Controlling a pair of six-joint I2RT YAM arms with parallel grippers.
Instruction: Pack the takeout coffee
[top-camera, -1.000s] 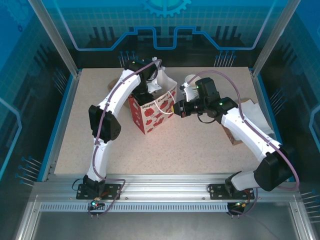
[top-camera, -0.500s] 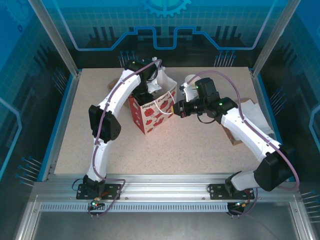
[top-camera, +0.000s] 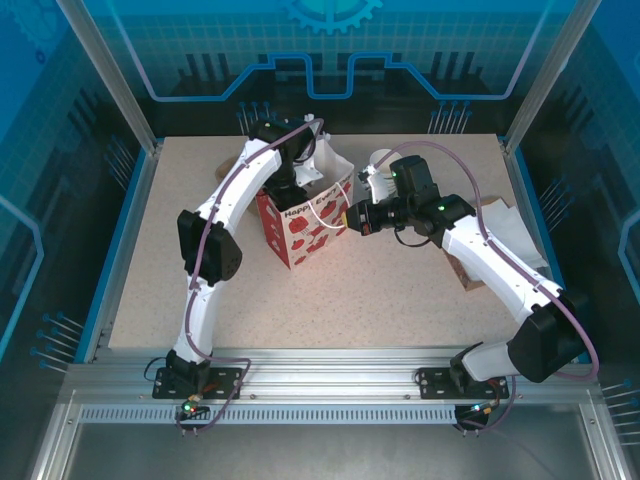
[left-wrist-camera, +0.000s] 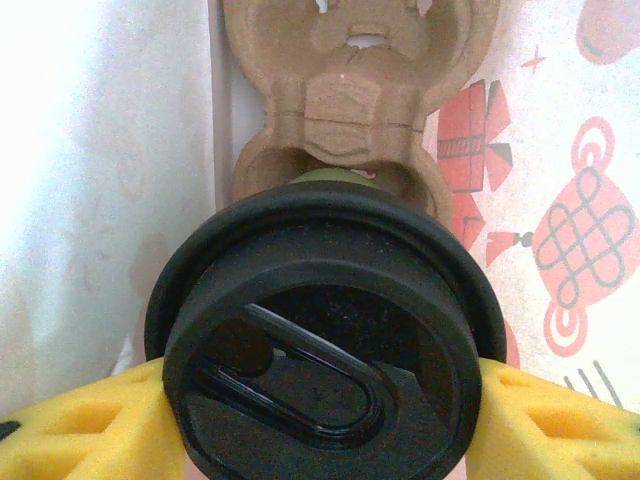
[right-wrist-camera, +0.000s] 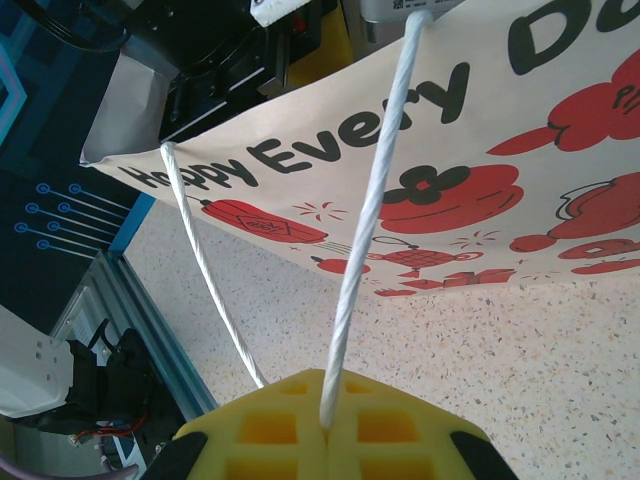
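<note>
1. The left hand (left-wrist-camera: 320, 410) holds the takeout coffee (left-wrist-camera: 320, 330) from above; its yellow fingers (left-wrist-camera: 70, 430) press against both sides of the round black lid, closed onto it; a sliver of the olive-green cup wall shows past the lid's far edge.
2. The coffee is inside the paper bag (top-camera: 312, 222), directly over a brown moulded cup carrier (left-wrist-camera: 360, 90) lying at the bag's bottom; the cup's lower part meets one of the carrier's round openings; whether it is seated there or just above it cannot be told from the left wrist view.
3. From the top camera, the left arm arches over and reaches down into the bag's open mouth; the bag stands upright toward the far middle of the speckled surface (top-camera: 400, 290).
4. The right hand (top-camera: 358, 218) sits just beside the bag's right side, clear of the surface; in the right wrist view its two yellow pads are pressed fully together on the white cord handle (right-wrist-camera: 365, 250); one strand runs taut from the pads up to the bag's rim; the other strand curves away to the left and joins the rim near the bag's corner.
5. The bag's outer face is white with red prints and black lettering that begins "Happy Every"; the red prints show through faintly on the inner wall beside the coffee.
</note>
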